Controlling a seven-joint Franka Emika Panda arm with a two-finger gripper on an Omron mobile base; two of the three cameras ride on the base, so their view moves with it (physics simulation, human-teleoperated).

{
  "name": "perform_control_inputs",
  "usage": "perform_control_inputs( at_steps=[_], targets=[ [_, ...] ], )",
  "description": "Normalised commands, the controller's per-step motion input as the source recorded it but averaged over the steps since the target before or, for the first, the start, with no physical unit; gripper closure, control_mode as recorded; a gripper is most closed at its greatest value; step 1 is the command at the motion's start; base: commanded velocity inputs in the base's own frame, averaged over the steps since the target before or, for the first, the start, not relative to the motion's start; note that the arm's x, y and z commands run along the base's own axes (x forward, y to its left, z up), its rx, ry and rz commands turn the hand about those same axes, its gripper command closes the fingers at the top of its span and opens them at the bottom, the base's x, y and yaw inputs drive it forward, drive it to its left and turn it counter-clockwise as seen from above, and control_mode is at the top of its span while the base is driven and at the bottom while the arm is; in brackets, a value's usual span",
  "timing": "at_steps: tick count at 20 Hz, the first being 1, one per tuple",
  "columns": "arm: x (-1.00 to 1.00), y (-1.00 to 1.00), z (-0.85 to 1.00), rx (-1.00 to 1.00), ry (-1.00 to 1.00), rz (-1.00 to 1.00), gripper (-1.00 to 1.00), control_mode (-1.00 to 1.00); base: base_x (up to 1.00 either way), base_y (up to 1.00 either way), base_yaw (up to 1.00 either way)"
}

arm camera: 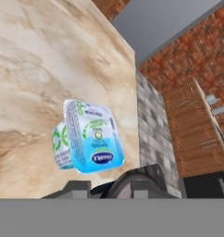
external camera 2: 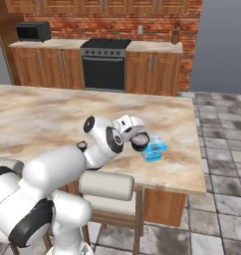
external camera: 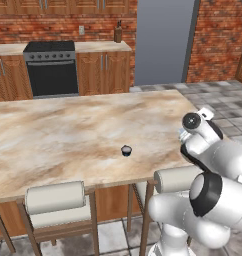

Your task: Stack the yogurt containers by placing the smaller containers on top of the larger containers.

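Marbled surface (external camera: 58, 135): one small dark cup (external camera: 126, 150) with pale top, standing alone near the front edge. Pale blue tub (external camera 2: 155, 148) with green marks, resting near the surface's right end. Gripper (external camera 2: 140, 142): clamped on a second dark cup (external camera 2: 140, 140), held just beside the tub, above the surface.

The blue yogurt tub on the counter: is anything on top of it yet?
Nothing rests on the blue tub; its printed top is bare in the hand view. The claw carries a dark cup just beside it. The tub's contents are hidden.
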Motion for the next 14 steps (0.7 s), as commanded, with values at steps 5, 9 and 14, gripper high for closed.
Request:
perform_control_inputs(
  at_steps=[5, 9, 14],
  targets=[
    [0.11, -0.07, -0.08, 0.00, -0.01, -0.01, 1.00, -1.00, 0.00, 0.00, 0.00],
    [0.14, -0.01, -0.04, 0.00, 0.00, -0.02, 1.00, -1.00, 0.00, 0.00, 0.00],
    [0.17, 0.00, -0.03, 0.00, 0.00, -0.02, 1.00, -1.00, 0.00, 0.00, 0.00]
  ],
)
